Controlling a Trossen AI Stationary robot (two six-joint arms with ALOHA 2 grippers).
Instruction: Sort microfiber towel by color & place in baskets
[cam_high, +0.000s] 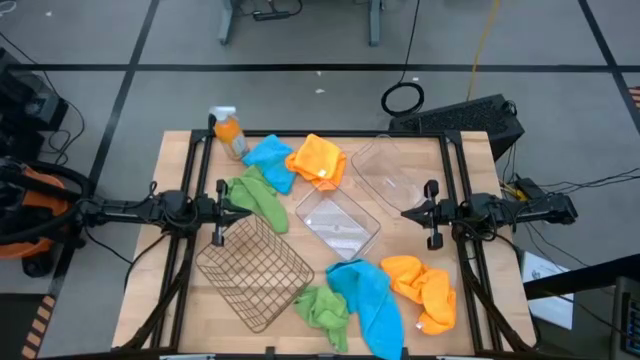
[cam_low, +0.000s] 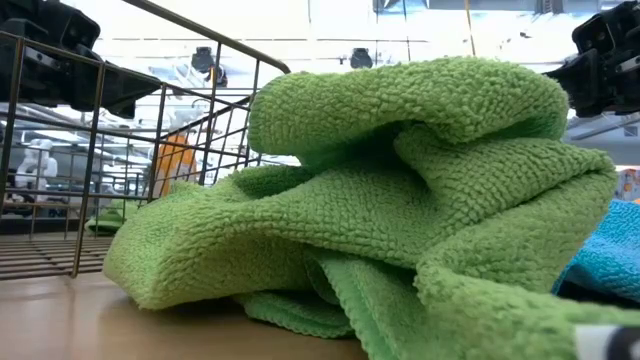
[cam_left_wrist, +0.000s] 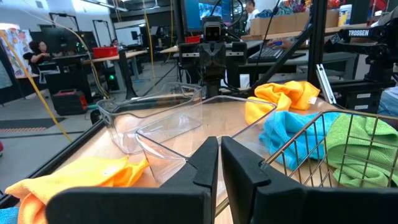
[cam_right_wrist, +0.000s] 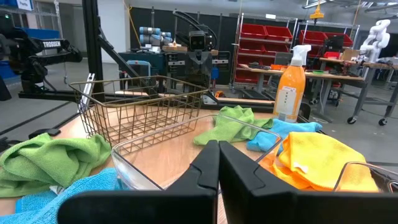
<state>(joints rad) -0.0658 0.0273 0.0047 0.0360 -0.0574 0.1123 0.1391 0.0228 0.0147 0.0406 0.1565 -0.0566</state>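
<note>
Both arms wait at the sides of the table (cam_high: 180, 300), and no towel is in a basket yet. The left pincer (cam_high: 232, 213) has its fingers together and holds nothing, beside the wire basket (cam_high: 250, 268). The right pincer (cam_high: 408, 213) is also closed and empty, near the two clear tubs (cam_high: 340, 225) in the middle.

The towels lie in two mixed groups: green (cam_high: 258, 198), blue (cam_high: 268, 160) and orange (cam_high: 318, 160) at the far side by the spray bottle (cam_high: 230, 135); green (cam_high: 322, 308), blue (cam_high: 368, 300) and orange (cam_high: 422, 288) at the near side. They touch and overlap, so I think one grasp may drag a neighbour of the wrong colour.

The cloths are soft, looped and crumpled; the tubs are smooth and transparent, so their rims are hard to judge.
</note>
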